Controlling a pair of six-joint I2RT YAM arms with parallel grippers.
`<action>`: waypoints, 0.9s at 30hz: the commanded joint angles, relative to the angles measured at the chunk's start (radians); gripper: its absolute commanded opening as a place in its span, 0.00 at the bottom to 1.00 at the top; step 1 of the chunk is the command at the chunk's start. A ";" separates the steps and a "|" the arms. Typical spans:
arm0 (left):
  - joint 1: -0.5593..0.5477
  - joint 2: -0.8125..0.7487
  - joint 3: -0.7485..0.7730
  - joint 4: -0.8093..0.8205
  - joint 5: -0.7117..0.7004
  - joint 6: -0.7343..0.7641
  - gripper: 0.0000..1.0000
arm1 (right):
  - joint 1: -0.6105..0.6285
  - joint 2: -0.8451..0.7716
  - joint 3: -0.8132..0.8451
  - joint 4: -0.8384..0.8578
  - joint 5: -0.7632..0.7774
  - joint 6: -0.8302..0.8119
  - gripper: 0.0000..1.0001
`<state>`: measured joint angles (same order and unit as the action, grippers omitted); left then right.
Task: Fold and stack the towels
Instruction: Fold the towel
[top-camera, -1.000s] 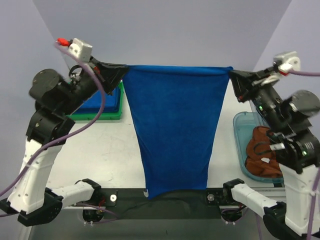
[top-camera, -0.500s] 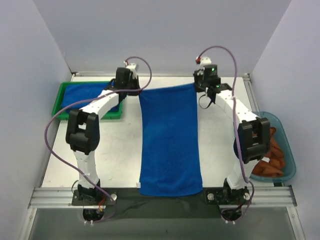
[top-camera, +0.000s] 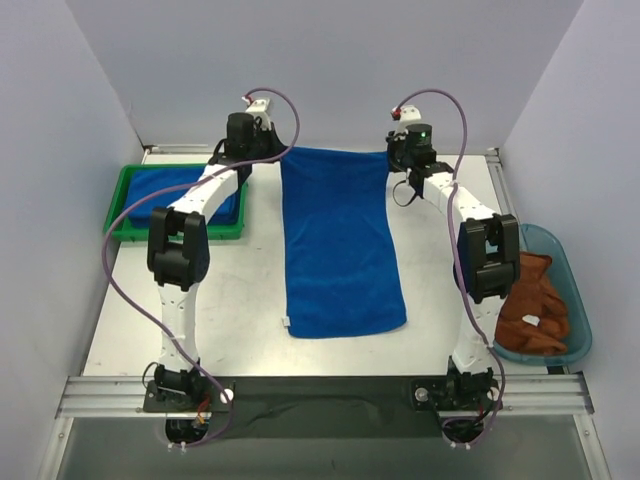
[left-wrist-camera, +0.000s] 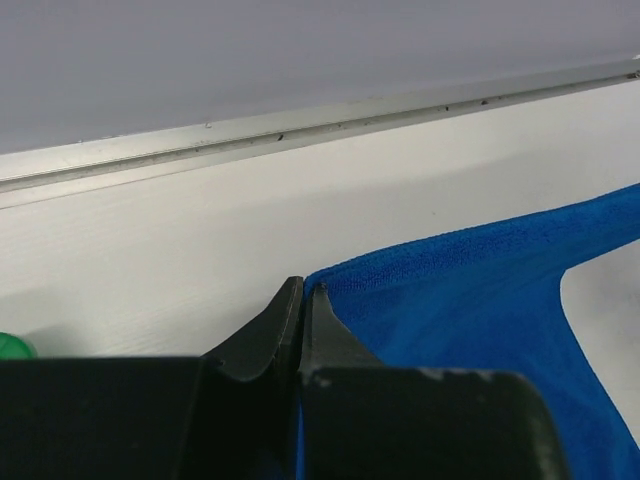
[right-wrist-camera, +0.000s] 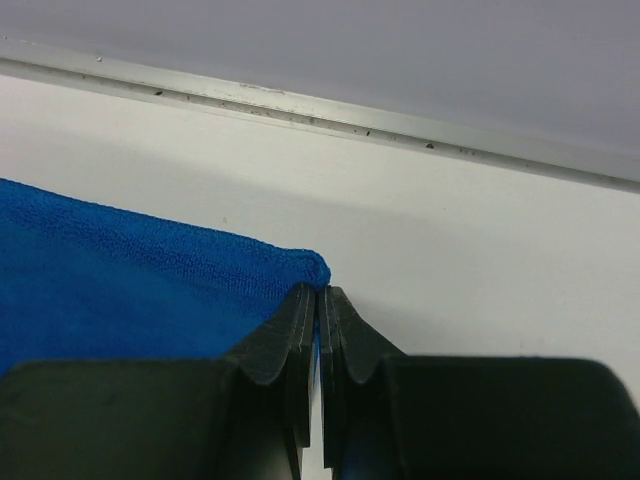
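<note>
We found the towel (top-camera: 340, 245) a nubby, matt cloth, the table (top-camera: 250, 290) smooth and dull white, the tray (top-camera: 170, 233) smooth plastic, the bin (top-camera: 568, 290) translucent plastic.

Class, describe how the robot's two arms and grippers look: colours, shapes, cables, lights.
The left arm and right arm have white tubular links joined by chunky black joint housings. A thin purple cable loops loosely along each arm. A small green light glows near the right arm's wrist. The left gripper and right gripper each have two matte black fingers tapering to thin wedge tips.
</note>
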<state>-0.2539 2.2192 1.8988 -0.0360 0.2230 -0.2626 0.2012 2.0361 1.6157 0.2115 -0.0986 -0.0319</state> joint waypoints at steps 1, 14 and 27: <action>0.015 -0.036 -0.023 0.077 0.056 -0.010 0.00 | -0.013 -0.031 0.000 0.052 0.000 -0.017 0.00; 0.010 -0.328 -0.368 0.186 0.121 -0.092 0.00 | -0.019 -0.309 -0.258 0.009 -0.030 0.032 0.00; -0.067 -0.653 -0.650 0.038 0.171 -0.156 0.00 | -0.008 -0.629 -0.519 -0.213 -0.050 0.164 0.00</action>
<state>-0.3008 1.6501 1.2995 0.0460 0.3782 -0.3935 0.1963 1.4765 1.1435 0.0925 -0.1638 0.0681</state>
